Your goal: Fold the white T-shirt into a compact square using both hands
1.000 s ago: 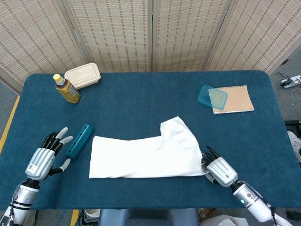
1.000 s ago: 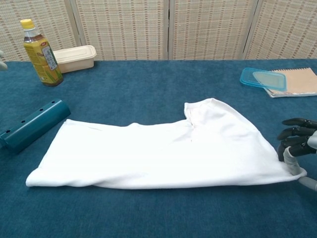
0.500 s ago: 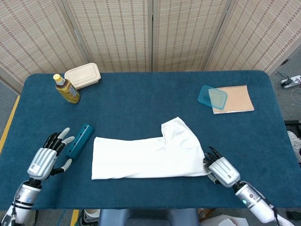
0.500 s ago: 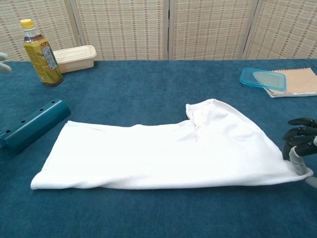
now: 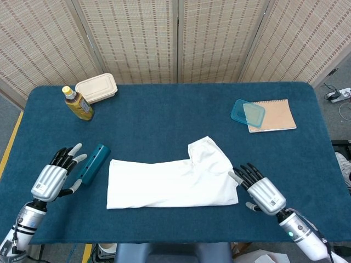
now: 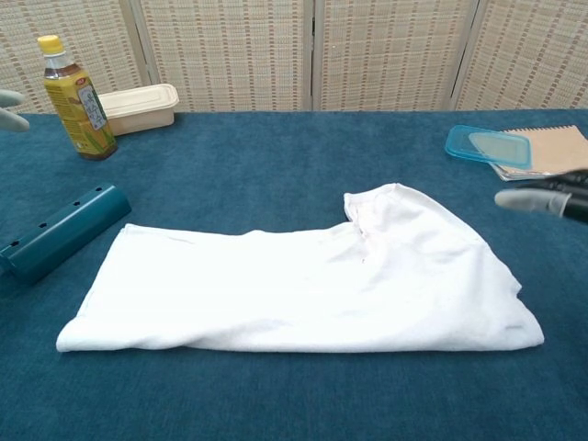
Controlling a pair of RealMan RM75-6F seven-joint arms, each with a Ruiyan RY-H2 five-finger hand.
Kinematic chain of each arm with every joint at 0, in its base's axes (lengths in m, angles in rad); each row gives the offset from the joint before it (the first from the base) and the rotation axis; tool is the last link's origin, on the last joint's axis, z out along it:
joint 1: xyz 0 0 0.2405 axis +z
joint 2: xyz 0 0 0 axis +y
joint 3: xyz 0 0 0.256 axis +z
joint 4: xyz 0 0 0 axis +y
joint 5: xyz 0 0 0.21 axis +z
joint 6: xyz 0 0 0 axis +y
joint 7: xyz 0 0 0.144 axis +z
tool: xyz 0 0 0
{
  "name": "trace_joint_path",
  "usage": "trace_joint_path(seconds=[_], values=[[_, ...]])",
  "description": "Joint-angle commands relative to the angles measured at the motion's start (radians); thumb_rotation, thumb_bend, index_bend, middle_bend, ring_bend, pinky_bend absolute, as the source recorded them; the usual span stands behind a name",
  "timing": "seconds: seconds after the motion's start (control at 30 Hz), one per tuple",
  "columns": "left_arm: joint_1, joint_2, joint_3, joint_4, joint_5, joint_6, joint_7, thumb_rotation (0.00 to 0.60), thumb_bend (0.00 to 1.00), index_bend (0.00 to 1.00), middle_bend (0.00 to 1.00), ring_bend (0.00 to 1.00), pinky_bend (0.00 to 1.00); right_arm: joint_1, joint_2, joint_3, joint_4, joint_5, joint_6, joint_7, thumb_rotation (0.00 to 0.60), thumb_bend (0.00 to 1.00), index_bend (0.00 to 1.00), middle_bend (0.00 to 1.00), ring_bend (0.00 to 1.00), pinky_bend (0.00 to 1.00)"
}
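Lying flat: soft white T-shirt (image 5: 173, 183)

Lab-like setup: blue-clothed table (image 5: 164, 104) before woven screens (image 5: 175, 38).

- The white T-shirt (image 5: 174, 183) lies flat on the blue table (image 5: 164, 115), near the front edge and a little right of the middle.
- It is folded into a long horizontal band, with a straight lower edge and a squared-off left end (image 6: 87, 312).
- At the right end a wider part rises toward the back of the table, forming a rounded flap (image 5: 208, 156) (the chest view shows a small notch where this flap meets the band (image 6: 354, 220)).
- The cloth looks smooth, with only faint creases, and the layers at the front edge sit slightly puffed.
- Neither hand touches it.
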Motion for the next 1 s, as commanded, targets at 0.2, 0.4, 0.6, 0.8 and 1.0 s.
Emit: trace_joint_path(seconds=[0.2, 0.4, 0.6, 0.8, 1.0], values=[[-0.11, -0.026, 0.036, 0.172, 0.169, -0.044, -0.046, 0.6, 0.37, 0.25, 0.0, 0.0, 0.0, -0.011, 0.124, 0.123, -0.138, 0.064, 0.101, -0.041, 0.6, 0.07, 0.0, 0.1, 0.02, 0.0], [-0.179, -0.083, 0.062, 0.312, 0.268, -0.043, -0.054, 0.6, 0.37, 0.26, 0.0, 0.0, 0.0, -0.026, 0.16, 0.135, -0.182, 0.071, 0.113, -0.062, 0.6, 0.07, 0.0, 0.12, 0.02, 0.0], [-0.221, -0.172, 0.087, 0.463, 0.327, -0.021, -0.039, 0.6, 0.35, 0.26, 0.0, 0.0, 0.0, -0.048, 0.161, 0.132, -0.194, 0.074, 0.124, -0.065, 0.6, 0.07, 0.0, 0.12, 0.02, 0.0], [-0.243, -0.287, 0.104, 0.645, 0.35, 0.028, -0.053, 0.6, 0.26, 0.26, 0.0, 0.0, 0.0, -0.061, 0.164, 0.138, -0.201, 0.074, 0.132, -0.07, 0.6, 0.07, 0.0, 0.13, 0.02, 0.0], [-0.25, -0.383, 0.123, 0.812, 0.352, 0.081, -0.089, 0.6, 0.2, 0.26, 0.0, 0.0, 0.0, -0.073, 0.163, 0.14, -0.201, 0.073, 0.138, -0.069, 0.6, 0.07, 0.0, 0.13, 0.02, 0.0]])
